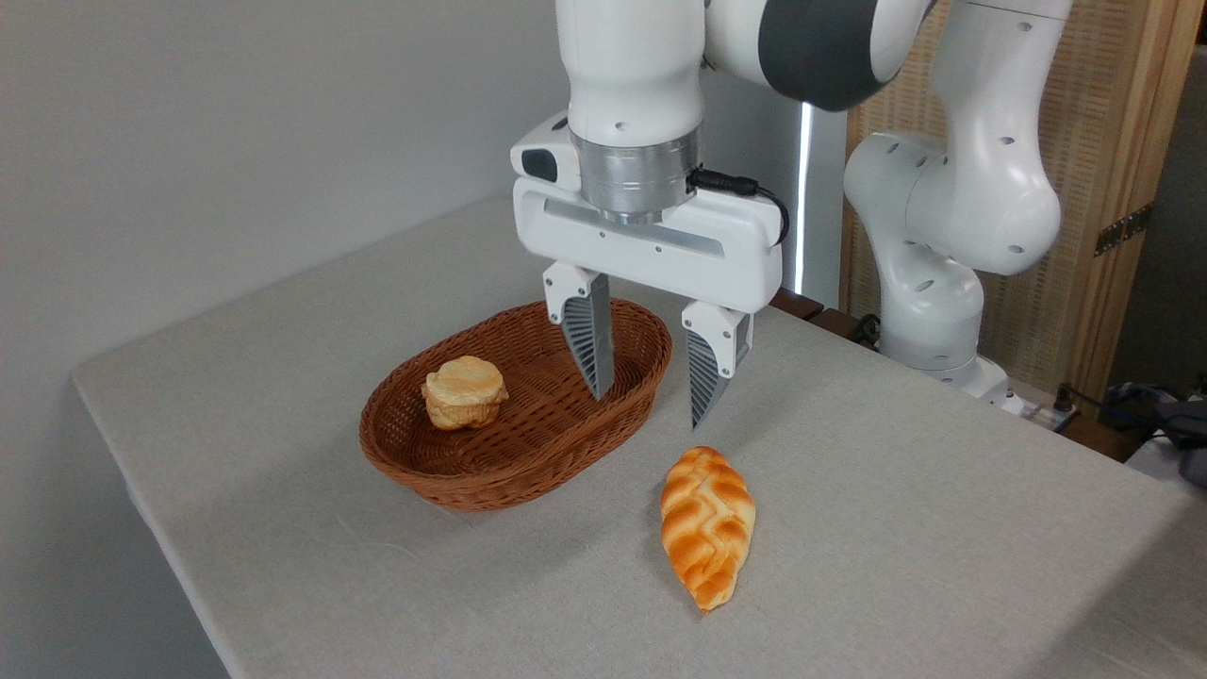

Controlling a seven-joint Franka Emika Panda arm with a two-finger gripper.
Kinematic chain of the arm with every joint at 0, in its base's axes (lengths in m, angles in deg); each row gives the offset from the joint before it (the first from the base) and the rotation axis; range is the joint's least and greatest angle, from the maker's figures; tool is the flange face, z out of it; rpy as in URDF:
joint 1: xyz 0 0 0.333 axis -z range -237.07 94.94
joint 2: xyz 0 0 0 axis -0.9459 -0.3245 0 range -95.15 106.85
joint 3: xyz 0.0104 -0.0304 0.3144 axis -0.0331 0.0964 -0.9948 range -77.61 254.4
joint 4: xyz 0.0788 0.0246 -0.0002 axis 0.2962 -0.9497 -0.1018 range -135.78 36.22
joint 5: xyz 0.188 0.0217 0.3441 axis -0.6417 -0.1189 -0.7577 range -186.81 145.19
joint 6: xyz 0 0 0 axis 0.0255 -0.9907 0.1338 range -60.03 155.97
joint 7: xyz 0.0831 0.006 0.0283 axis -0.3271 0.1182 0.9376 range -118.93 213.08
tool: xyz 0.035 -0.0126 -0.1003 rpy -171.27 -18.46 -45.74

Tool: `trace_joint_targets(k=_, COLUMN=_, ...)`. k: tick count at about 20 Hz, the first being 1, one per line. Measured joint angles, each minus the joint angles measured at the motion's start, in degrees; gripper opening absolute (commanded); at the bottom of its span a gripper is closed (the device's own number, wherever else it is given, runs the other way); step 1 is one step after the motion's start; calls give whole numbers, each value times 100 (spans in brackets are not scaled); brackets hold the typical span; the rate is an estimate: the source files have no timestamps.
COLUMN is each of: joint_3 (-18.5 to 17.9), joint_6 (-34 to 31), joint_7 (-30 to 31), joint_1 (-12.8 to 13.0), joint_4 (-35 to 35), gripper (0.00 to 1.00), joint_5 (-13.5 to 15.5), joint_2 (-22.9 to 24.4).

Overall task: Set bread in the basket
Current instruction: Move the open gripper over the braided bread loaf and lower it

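- The bread (707, 526) lies flat on the table (896, 528), toward its front edge, just right of the basket and outside it.
- The basket (528, 453) sits mid-table and holds a small pale bun (463, 391) at its left end.
- The gripper (651, 407) hangs above the basket's right rim, behind the bread, jaws spread wide, holding nothing.

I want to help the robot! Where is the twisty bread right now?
The braided bread lies on the table, right of the basket and nearer the camera, below the open gripper.
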Motion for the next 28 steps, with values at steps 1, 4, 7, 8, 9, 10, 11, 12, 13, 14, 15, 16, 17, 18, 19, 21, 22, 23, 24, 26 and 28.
trace_joint_targets(k=1, joint_3=2, joint_6=219, joint_7=403, joint_1=4, joint_4=-53, gripper=100, joint_5=0, joint_2=6)
trace_joint_targets(k=4, joint_3=14, joint_6=550, joint_7=1194, joint_1=8, joint_4=-177, gripper=100, joint_5=-87, joint_2=6)
trace_joint_targets(k=7, joint_3=38, joint_6=690, joint_7=1940, joint_1=8, joint_4=-407, gripper=100, joint_5=-573, joint_2=5)
trace_joint_targets(k=8, joint_3=42, joint_6=712, joint_7=2035, joint_1=8, joint_4=-464, gripper=100, joint_5=-632, joint_2=5)
trace_joint_targets(k=9, joint_3=45, joint_6=745, joint_7=2129, joint_1=8, joint_4=-564, gripper=100, joint_5=-694, joint_2=2)
trace_joint_targets(k=10, joint_3=44, joint_6=773, joint_7=2187, joint_1=5, joint_4=-656, gripper=100, joint_5=-722, joint_2=0)
trace_joint_targets(k=11, joint_3=44, joint_6=789, joint_7=2209, joint_1=0, joint_4=-699, gripper=100, joint_5=-730, joint_2=-2)
trace_joint_targets(k=12, joint_3=44, joint_6=826, joint_7=2222, joint_1=-11, joint_4=-763, gripper=100, joint_5=-742, joint_2=-4)
trace_joint_targets(k=13, joint_3=44, joint_6=852, joint_7=2224, joint_1=-21, joint_4=-796, gripper=100, joint_5=-749, joint_2=-5)
trace_joint_targets(k=14, joint_3=44, joint_6=909, joint_7=2224, joint_1=-42, joint_4=-843, gripper=100, joint_5=-772, joint_2=-8)
trace_joint_targets(k=15, joint_3=43, joint_6=935, joint_7=2224, joint_1=-54, joint_4=-868, gripper=100, joint_5=-803, joint_2=-8)
trace_joint_targets(k=16, joint_3=42, joint_6=963, joint_7=2224, joint_1=-72, joint_4=-916, gripper=100, joint_5=-904, joint_2=-9)
trace_joint_targets(k=17, joint_3=40, joint_6=978, joint_7=2224, joint_1=-80, joint_4=-946, gripper=100, joint_5=-959, joint_2=-10)
trace_joint_targets(k=18, joint_3=39, joint_6=1020, joint_7=2224, joint_1=-96, joint_4=-1001, gripper=100, joint_5=-1062, joint_2=-15)
trace_joint_targets(k=19, joint_3=37, joint_6=1054, joint_7=2224, joint_1=-103, joint_4=-1034, gripper=100, joint_5=-1101, joint_2=-19)
trace_joint_targets(k=21, joint_3=37, joint_6=1247, joint_7=2224, joint_1=-118, joint_4=-1170, gripper=100, joint_5=-1155, joint_2=-37)
trace_joint_targets(k=22, joint_3=37, joint_6=1299, joint_7=2224, joint_1=-119, joint_4=-1203, gripper=100, joint_5=-1159, joint_2=-45)
trace_joint_targets(k=23, joint_3=37, joint_6=1398, joint_7=2224, joint_1=-120, joint_4=-1256, gripper=100, joint_5=-1161, joint_2=-63)
trace_joint_targets(k=24, joint_3=37, joint_6=1483, joint_7=2224, joint_1=-121, joint_4=-1288, gripper=100, joint_5=-1161, joint_2=-81)
trace_joint_targets(k=26, joint_3=37, joint_6=1667, joint_7=2224, joint_1=-121, joint_4=-1345, gripper=100, joint_5=-1162, joint_2=-139)
trace_joint_targets(k=28, joint_3=37, joint_6=1723, joint_7=2224, joint_1=-121, joint_4=-1374, gripper=100, joint_5=-1162, joint_2=-193)
